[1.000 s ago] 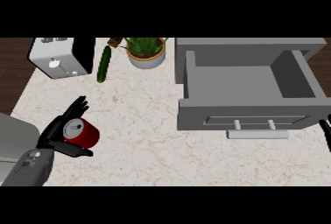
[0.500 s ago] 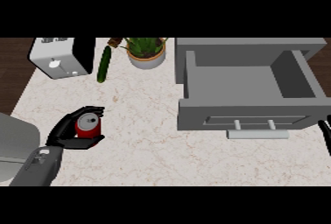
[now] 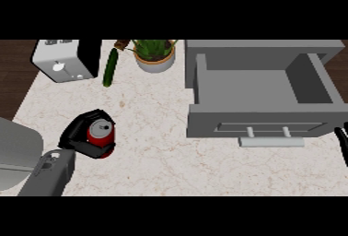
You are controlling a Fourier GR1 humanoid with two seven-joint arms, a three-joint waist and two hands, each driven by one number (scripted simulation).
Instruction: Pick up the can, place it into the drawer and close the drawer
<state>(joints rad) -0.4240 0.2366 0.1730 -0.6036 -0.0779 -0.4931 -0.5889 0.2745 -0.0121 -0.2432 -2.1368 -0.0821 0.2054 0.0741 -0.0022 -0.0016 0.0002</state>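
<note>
A red can (image 3: 102,133) with a silver top stands on the marble counter at the left. My left hand (image 3: 80,136) is curled round it, fingers and thumb wrapping its sides. The grey drawer (image 3: 262,120) stands pulled open at the right, its inside bare, with a pale handle (image 3: 270,141) on its front. Only the black fingertips of my right hand (image 3: 341,143) show at the right edge, beside the drawer front.
A white toaster (image 3: 65,59) stands at the back left. A green cucumber (image 3: 109,67) lies next to it, and a potted plant (image 3: 155,55) stands behind the drawer's left corner. A grey block (image 3: 17,154) fills the lower left.
My left hand went from open beside the can to curled round it. Hand and can have shifted slightly to the right and further from me.
</note>
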